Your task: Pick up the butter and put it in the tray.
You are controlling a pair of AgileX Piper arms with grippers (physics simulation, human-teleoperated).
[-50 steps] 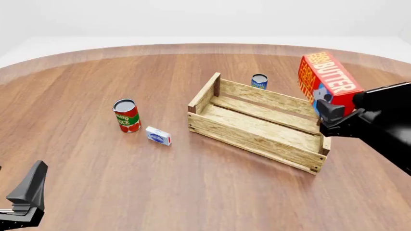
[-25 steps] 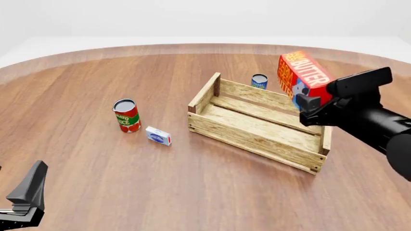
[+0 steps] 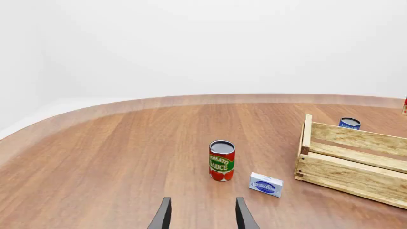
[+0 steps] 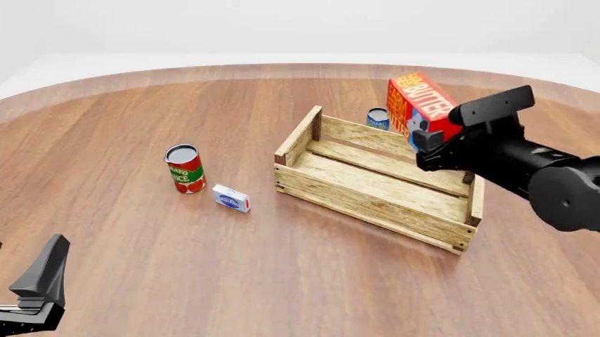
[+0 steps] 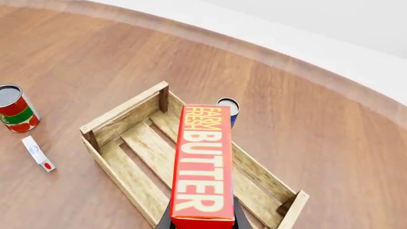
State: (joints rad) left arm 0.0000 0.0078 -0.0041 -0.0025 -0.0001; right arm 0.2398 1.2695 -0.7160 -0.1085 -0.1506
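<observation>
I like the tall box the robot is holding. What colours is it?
The butter is red and orange with pale lettering, clearest in the right wrist view.

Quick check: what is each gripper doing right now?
Left gripper: open, empty, low over the table.
Right gripper: shut on the butter, above the tray.

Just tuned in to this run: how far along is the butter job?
Pickup looks done: the right gripper holds the butter in the air, tilted, over the tray. Left to do: lower it inside and let go. The left gripper hangs open, well apart from the tray.
</observation>
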